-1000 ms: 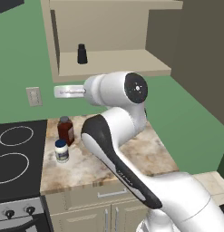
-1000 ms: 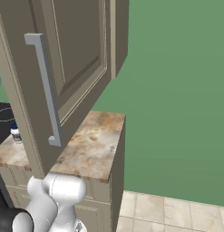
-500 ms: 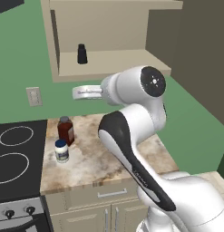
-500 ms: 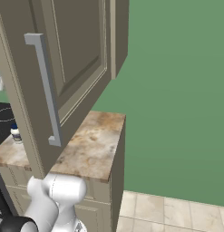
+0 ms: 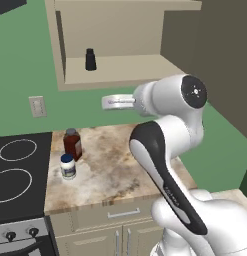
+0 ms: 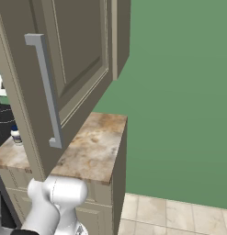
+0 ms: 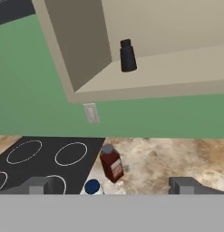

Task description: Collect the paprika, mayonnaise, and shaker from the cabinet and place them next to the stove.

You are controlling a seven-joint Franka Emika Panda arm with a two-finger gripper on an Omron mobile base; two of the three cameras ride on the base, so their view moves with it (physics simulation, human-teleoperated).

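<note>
Nearest the base, the white arm point(image 5: 165, 165) bends up from the lower right of the left base view, and its upper joint now sits farther right and higher than a second ago, when the elbow hung over the middle of the desk. The forearm reaches left, level, just under the cabinet's bottom board. The claw point(image 7: 111, 185) has been carried along with it: in the hand view its two grey fingertips point(image 7: 38, 185) stand wide apart at the bottom edge, spread, with nothing between them.

Below the claw lies the marbled desk point(image 5: 120, 170). On its left part, beside the stove point(image 5: 17, 175), the mayonnaise point(image 5: 68, 166) stands upright with its blue lid up, and the paprika point(image 5: 72, 144) stands upright just behind it, close but not clearly touching. Neither has shifted since the earlier frames.

Farther back and higher, the cabinet point(image 5: 60, 55) hangs open on the green wall. The shaker point(image 5: 90, 59) stands upright on its shelf board near the left wall, in the same spot as before. A wall socket point(image 5: 37, 106) sits below the cabinet's left corner.

In the right base view, a large cabinet door point(image 6: 69, 69) with a grey handle point(image 6: 45, 87) blocks most of the scene.
</note>
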